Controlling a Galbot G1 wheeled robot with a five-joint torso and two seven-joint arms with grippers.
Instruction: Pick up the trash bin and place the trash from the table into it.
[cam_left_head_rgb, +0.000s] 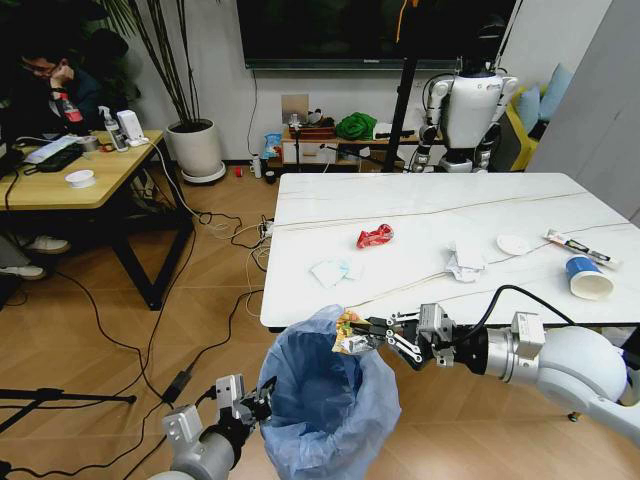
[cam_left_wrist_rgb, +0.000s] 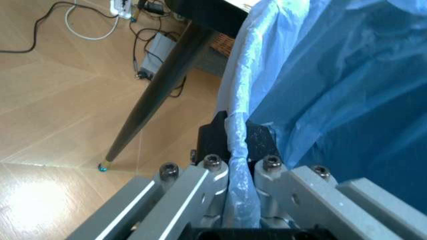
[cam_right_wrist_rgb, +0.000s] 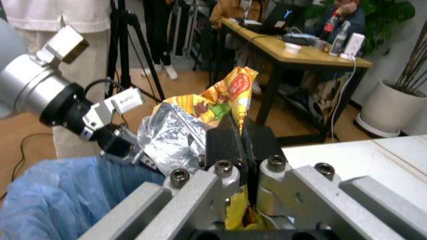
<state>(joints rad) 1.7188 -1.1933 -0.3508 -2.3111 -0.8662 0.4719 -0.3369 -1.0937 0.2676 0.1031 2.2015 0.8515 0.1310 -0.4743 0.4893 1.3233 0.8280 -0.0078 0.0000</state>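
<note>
Trash bin on wood floor beside marble table.

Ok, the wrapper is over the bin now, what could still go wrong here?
The right gripper holds the yellow wrapper right at the bin's far rim rather than over its middle, so on release it might catch the edge and fall outside. The left gripper seems to pinch only a fold of the thin blue bag, which could slip or tear and let the bin sag.
</note>
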